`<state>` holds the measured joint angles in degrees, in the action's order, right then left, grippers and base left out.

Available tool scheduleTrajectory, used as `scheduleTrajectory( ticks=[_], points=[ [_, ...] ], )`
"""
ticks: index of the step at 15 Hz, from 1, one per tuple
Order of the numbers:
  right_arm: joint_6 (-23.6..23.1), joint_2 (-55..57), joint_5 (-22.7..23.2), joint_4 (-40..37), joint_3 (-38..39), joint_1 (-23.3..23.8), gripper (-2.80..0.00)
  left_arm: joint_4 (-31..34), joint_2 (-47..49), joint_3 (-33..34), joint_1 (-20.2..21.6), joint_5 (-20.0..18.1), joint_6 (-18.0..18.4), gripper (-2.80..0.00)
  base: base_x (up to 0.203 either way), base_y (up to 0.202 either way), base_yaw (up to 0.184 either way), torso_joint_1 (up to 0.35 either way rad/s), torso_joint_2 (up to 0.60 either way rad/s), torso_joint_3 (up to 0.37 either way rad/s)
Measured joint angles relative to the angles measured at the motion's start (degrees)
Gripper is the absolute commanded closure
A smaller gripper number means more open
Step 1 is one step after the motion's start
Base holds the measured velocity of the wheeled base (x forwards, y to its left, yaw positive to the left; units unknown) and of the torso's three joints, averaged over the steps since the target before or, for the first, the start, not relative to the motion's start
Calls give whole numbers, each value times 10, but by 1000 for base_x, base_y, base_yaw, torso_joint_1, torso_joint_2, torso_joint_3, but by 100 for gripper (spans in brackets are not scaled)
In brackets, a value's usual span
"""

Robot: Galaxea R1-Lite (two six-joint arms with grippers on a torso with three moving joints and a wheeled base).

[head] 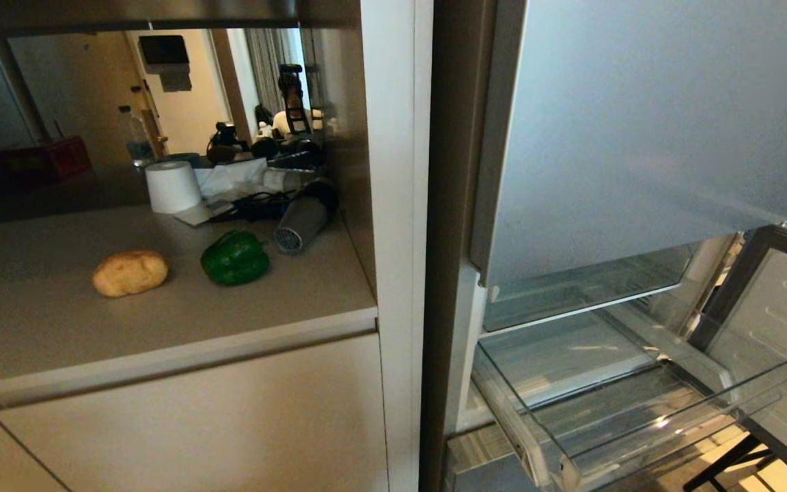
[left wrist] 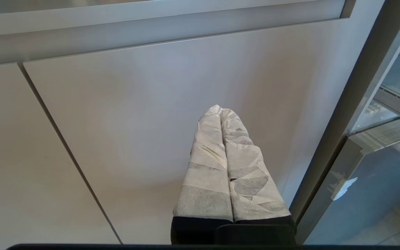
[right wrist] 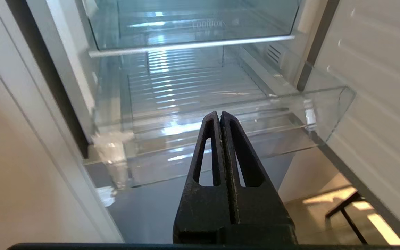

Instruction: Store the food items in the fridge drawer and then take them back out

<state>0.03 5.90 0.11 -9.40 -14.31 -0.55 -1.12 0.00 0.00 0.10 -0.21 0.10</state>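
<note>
Likely the pepper (head: 235,257) handles as a light, hollow thing with a slick, waxy skin; its lumps give the fingers valleys to settle into, so a hold across the wide middle, not the stem end, seems safest, and a hard squeeze could crack the wall. The potato (head: 130,272) looks denser and firmer, with a dull, rougher skin that should slip less; its short width, across the rounded middle, is the natural place to take it. Both lie on the countertop (head: 45,321), the potato to the robot's left of the pepper and a little apart from it, with a paper roll (head: 172,186) farther back.

The pepper is glossy dark green and knobbly; the potato is a tan-yellow, smooth oval. The drawer (head: 646,427) is clear plastic with a ribbed floor, pulled out of the fridge and holding nothing.

The left hand (left wrist: 221,111), wrapped in pale tape, hangs before a cabinet door (left wrist: 134,121) with its fingers pressed together. The right hand (right wrist: 219,116) points at the drawer, fingers together too, holding nothing.
</note>
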Motion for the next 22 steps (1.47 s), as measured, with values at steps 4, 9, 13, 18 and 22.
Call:
scheduleTrajectory(
  ticks=[4,9,13,18,22],
  points=[
    [11,208,24,-74,-137,-2,0,0,0,0,0,0,0,0,0,0,0,0,0,0],
    [7,497,77,-84,-234,-2,0,0,0,0,0,0,0,0,0,0,0,0,0,0],
    [-3,675,92,-45,-263,-3,0,0,0,0,0,0,0,0,0,0,0,0,0,0],
    [-6,829,117,55,-264,-3,0,0,0,0,0,0,0,0,0,0,0,0,0,0],
    [-6,873,117,63,-259,-3,0,0,0,0,0,0,0,0,0,0,0,0,0,0]
  ],
)
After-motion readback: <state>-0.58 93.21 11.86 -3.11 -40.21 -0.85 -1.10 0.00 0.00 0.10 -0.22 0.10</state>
